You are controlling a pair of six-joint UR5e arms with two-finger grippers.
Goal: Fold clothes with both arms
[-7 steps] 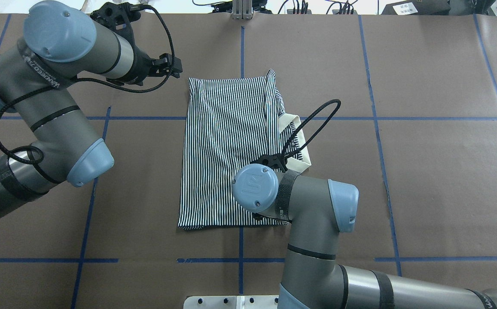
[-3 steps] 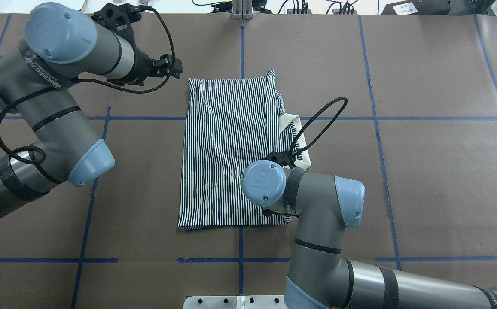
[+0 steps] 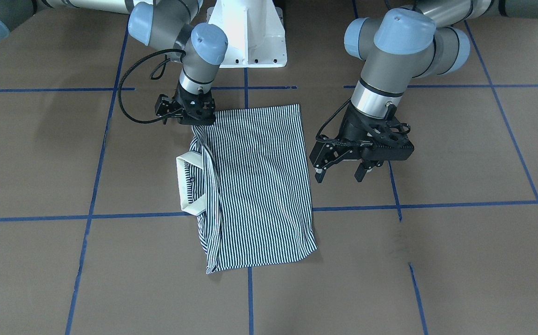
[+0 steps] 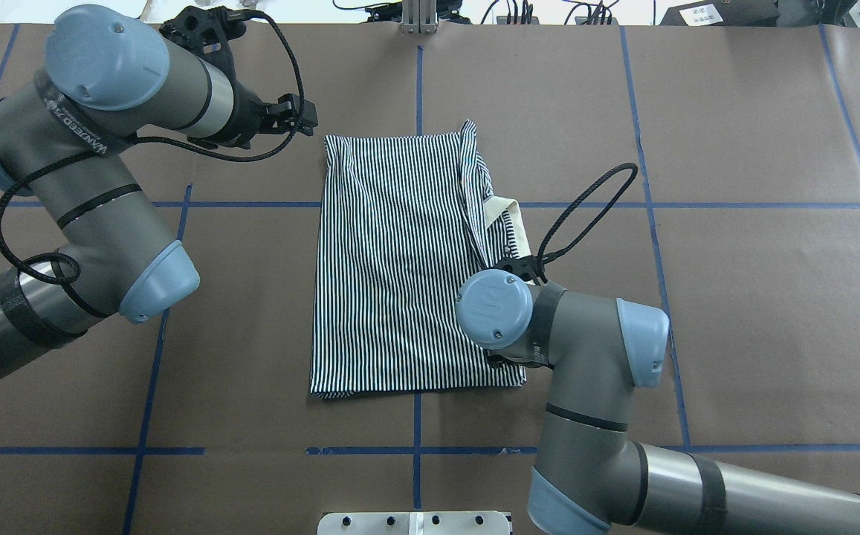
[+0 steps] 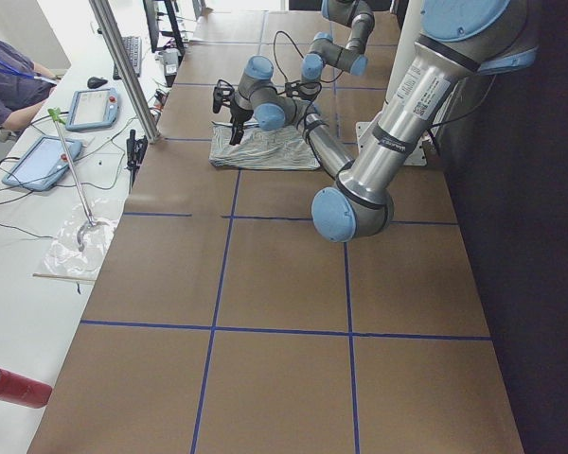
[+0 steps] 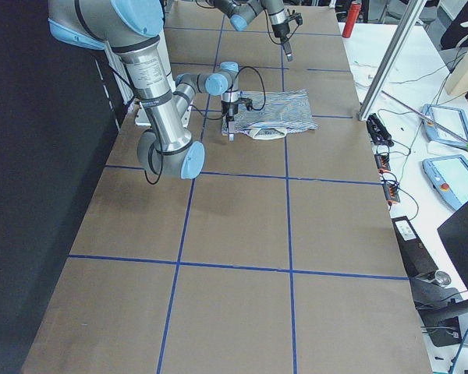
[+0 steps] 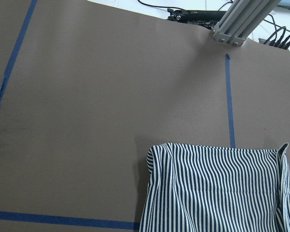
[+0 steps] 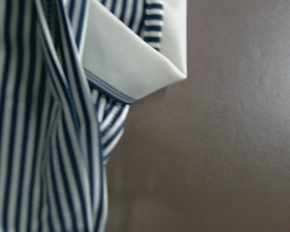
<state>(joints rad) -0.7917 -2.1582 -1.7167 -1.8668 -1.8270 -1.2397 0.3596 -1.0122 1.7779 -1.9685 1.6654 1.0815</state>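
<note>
The folded shirt lay mid-table, blue tape lines around it. The right arm stood over its corner nearest the pedestal, jaws hidden, so I could not tell their state. The left arm hung beside the shirt, jaws apart.

Quick look at my two arms on the feeds

Both the left arm and the right arm are silver-grey tubes with chunky light-blue joint caps. One cap shows a UR logo and tiny screws. Black bands ring the joints, and one strap has white lettering I can't fully read. A braided black cable runs off each wrist. The left gripper is black and skeletal. The boxy pedestal is white, with bolt holes.
</note>
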